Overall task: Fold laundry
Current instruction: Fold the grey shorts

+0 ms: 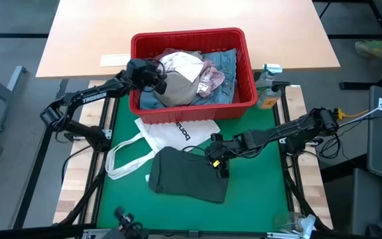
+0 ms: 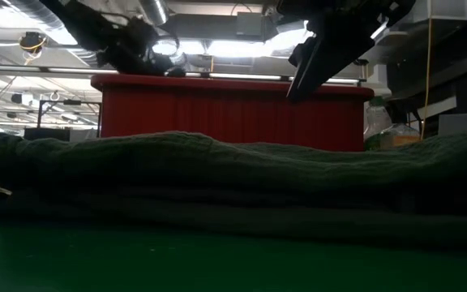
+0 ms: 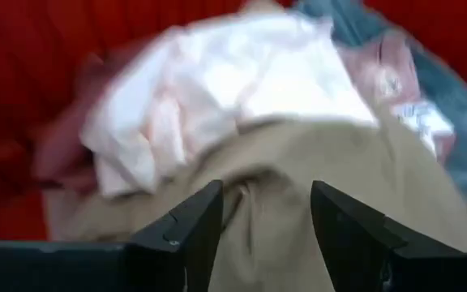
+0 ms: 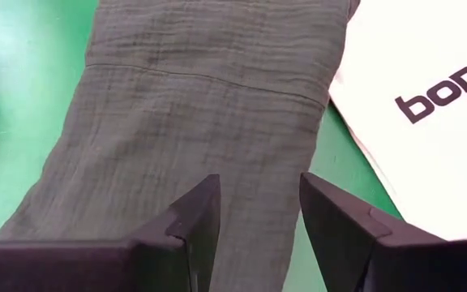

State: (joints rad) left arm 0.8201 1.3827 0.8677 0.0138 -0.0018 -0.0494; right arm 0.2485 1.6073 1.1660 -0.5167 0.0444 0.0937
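On the table, high view: the dark green top (image 1: pixel 190 175) lies folded on the green mat (image 1: pixel 257 192), near the white tote bag (image 1: pixel 171 135); the other laundry (image 1: pixel 188 78) is piled in the red basket (image 1: pixel 191 109).
High view, arms: the left gripper (image 1: pixel 156 78) hangs over the basket, the right gripper (image 1: pixel 219 163) is at the right edge of the green top.
Low view: the green top (image 2: pixel 233 174) fills the front as a low flat heap; the basket wall (image 2: pixel 233 113) stands behind it; both arms come in from above.
Left wrist view: the fingers (image 3: pixel 189 231) stand wide and hold nothing; the beige trousers (image 3: pixel 298 178) lie straight ahead, just beyond the tips, with a pale pink garment (image 3: pixel 217 89) behind.
Right wrist view: the fingers (image 4: pixel 193 219) are open and empty above the green top (image 4: pixel 201 105), whose long axis runs away from the gripper.
Deciding relation: I judge the left arm is nearer to the next garment, the trousers directly under it.
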